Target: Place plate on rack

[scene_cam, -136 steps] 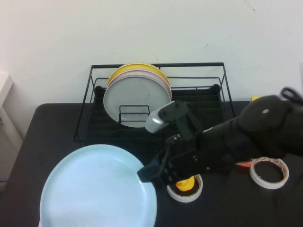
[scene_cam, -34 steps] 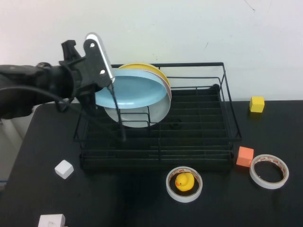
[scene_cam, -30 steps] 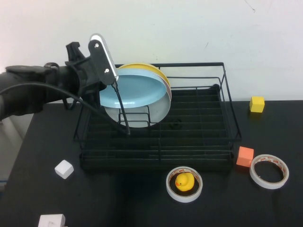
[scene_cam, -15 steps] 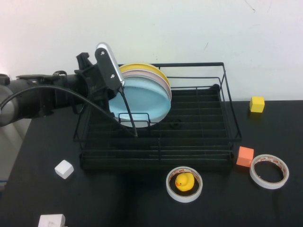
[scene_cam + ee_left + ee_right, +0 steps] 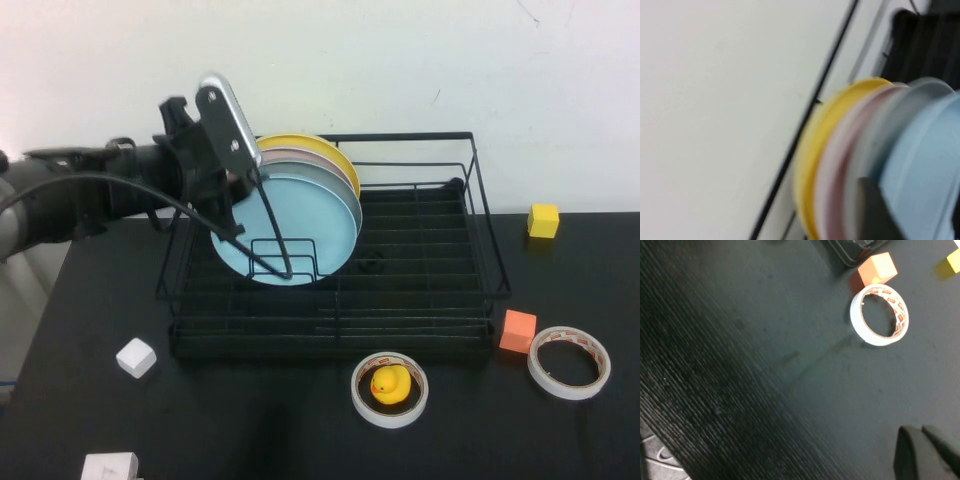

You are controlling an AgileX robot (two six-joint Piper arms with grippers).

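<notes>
At rack [image 5: 420, 255] left end: plate [image 5: 295, 228] upright, face toward 6 o'clock, fronting grey, pink, yellow plates. Left hand [image 5: 232, 190] at its 10 o'clock rim, grip unclear. Right hand [image 5: 920, 452] closed, empty, above counter [image 5: 740, 365].

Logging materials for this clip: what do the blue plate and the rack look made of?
The blue plate looks like smooth plastic or melamine, though glazed ceramic is possible: even pastel colour, soft sheen. The rack looks like black coated metal wire: thin, straight rods forming a grid.
</notes>
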